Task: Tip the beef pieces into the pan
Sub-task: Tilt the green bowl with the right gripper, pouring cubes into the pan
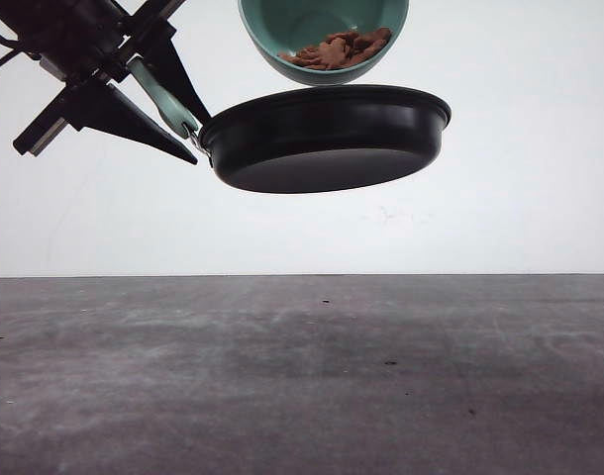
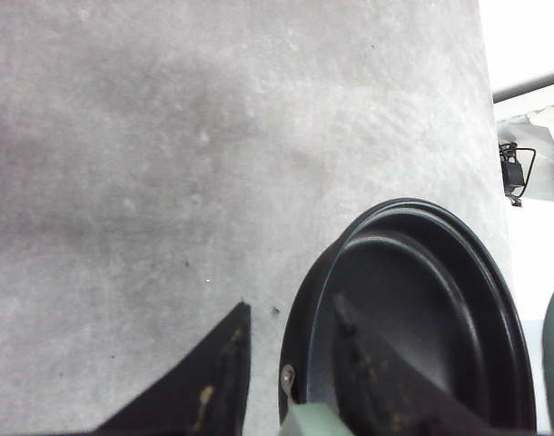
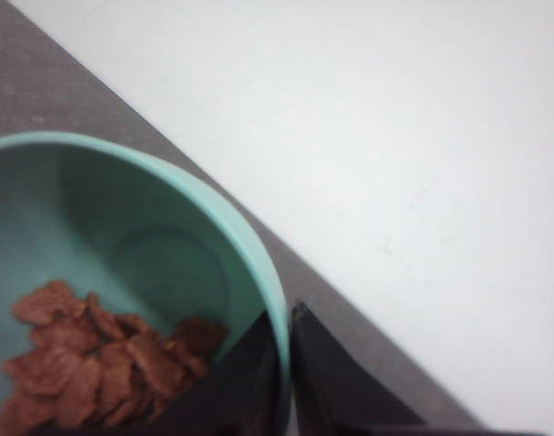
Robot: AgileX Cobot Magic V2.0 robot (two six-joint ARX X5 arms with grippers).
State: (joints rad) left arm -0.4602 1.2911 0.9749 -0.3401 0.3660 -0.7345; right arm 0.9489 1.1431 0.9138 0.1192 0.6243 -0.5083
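Many beef pieces (image 1: pixel 338 49) in bowl (image 1: pixel 322 35), right gripper (image 3: pixel 286 363) pinching rim.

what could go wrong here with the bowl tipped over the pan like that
1. The beef pieces sit at the low lip of the tilted teal bowl, which hangs over the back edge of the pan; some may fall past the rim.
2. The pan is held high off the table by its mint handle alone in the left gripper, so added weight could tip it.
3. The right gripper pinches only the bowl's rim; it could slip.
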